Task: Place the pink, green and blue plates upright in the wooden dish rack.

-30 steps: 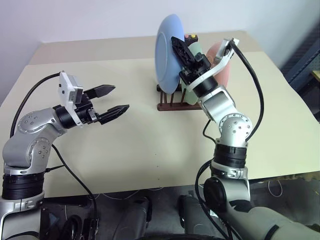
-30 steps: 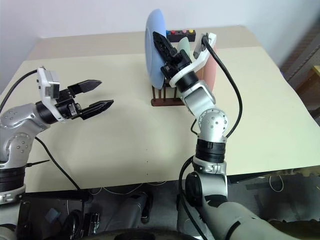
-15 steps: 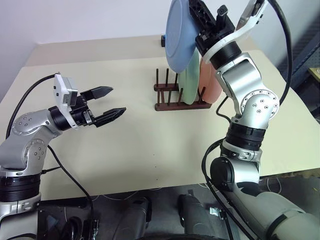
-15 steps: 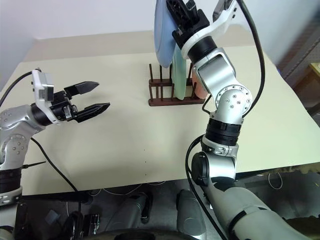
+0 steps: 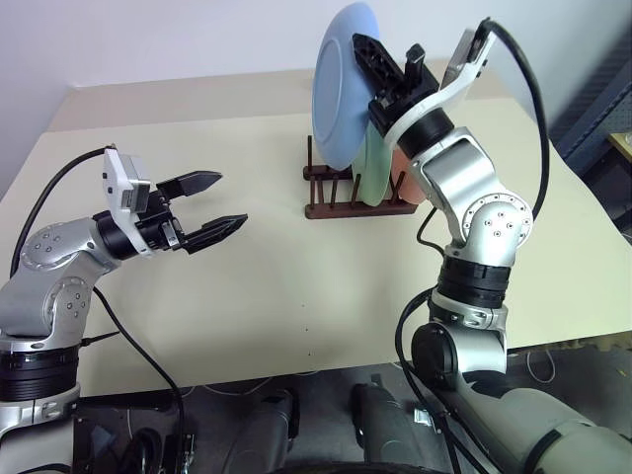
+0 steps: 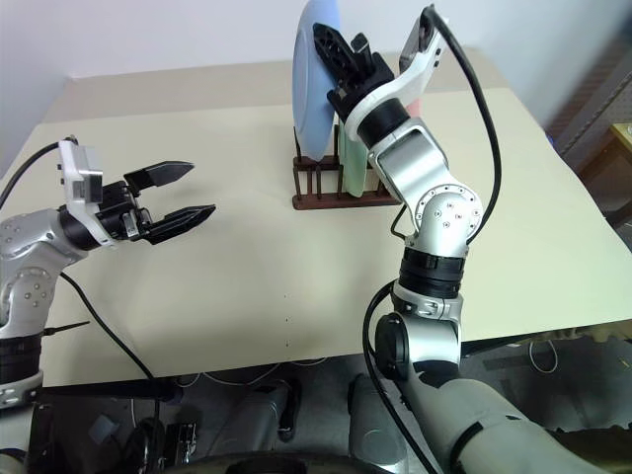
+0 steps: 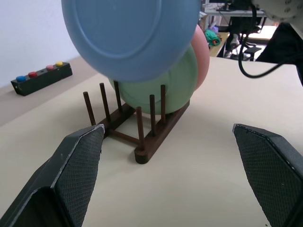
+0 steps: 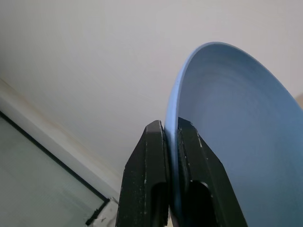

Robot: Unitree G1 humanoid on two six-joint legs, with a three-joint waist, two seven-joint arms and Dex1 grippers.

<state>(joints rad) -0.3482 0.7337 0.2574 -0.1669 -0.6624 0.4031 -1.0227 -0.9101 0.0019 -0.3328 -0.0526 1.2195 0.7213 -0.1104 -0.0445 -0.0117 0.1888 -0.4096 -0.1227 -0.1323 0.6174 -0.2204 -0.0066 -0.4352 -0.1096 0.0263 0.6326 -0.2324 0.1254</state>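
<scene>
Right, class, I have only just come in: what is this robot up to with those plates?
The robot is loading plates into the wooden dish rack on the table. The pink plate and the green plate already stand upright in it. The right gripper pinches the rim of the blue plate and holds it on edge above the rack, not yet in a slot. The left gripper hangs open above the table, to the left of the rack, holding nothing.

Two plates (image 7: pixel 163 90) are stood in the dish rack (image 5: pixel 341 202). A third plate (image 5: pixel 341 94) is held above its left end. A button box (image 7: pixel 40 78) is placed behind.
</scene>
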